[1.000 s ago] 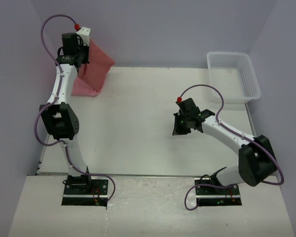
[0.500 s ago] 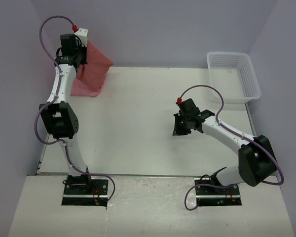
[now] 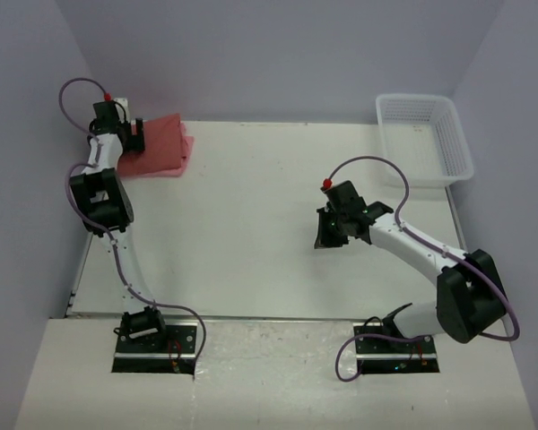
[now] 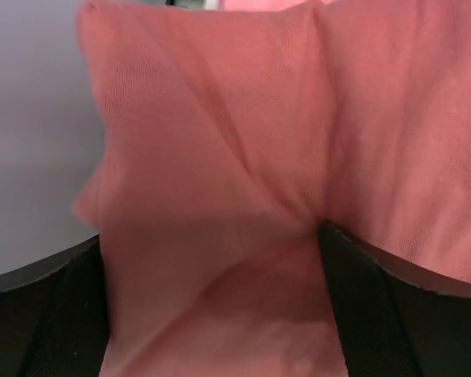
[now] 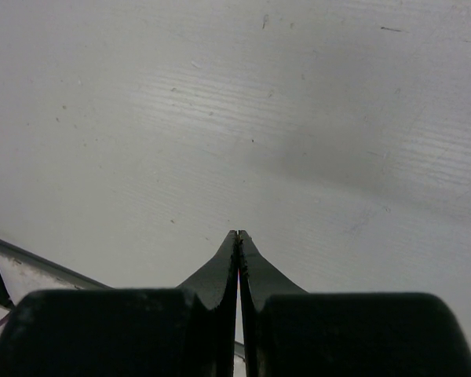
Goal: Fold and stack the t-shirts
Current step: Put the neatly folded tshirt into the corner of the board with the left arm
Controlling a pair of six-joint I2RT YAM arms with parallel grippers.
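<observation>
The brick-red t-shirt point(image 3: 157, 141) lies in a folded heap at the table's far left corner. A lighter pink t-shirt edge point(image 3: 187, 150) shows along its right side. My left gripper point(image 3: 136, 134) sits at the heap's left edge. In the left wrist view red cloth point(image 4: 220, 141) fills the frame and bulges between the two dark fingers point(image 4: 392, 314), which stand wide apart, so the left gripper point(image 4: 220, 314) is open. My right gripper point(image 3: 321, 235) hovers over bare table right of centre. It is shut on nothing, fingertips together point(image 5: 238, 236).
A white lattice basket point(image 3: 426, 139) stands at the far right corner. The left wall runs close behind the left arm. The white table point(image 5: 220, 94) lies under the right gripper.
The left arm has dropped from holding the red shirt up high to table level. The shirt now lies in a heap and the jaws have opened. The right arm has not moved.
</observation>
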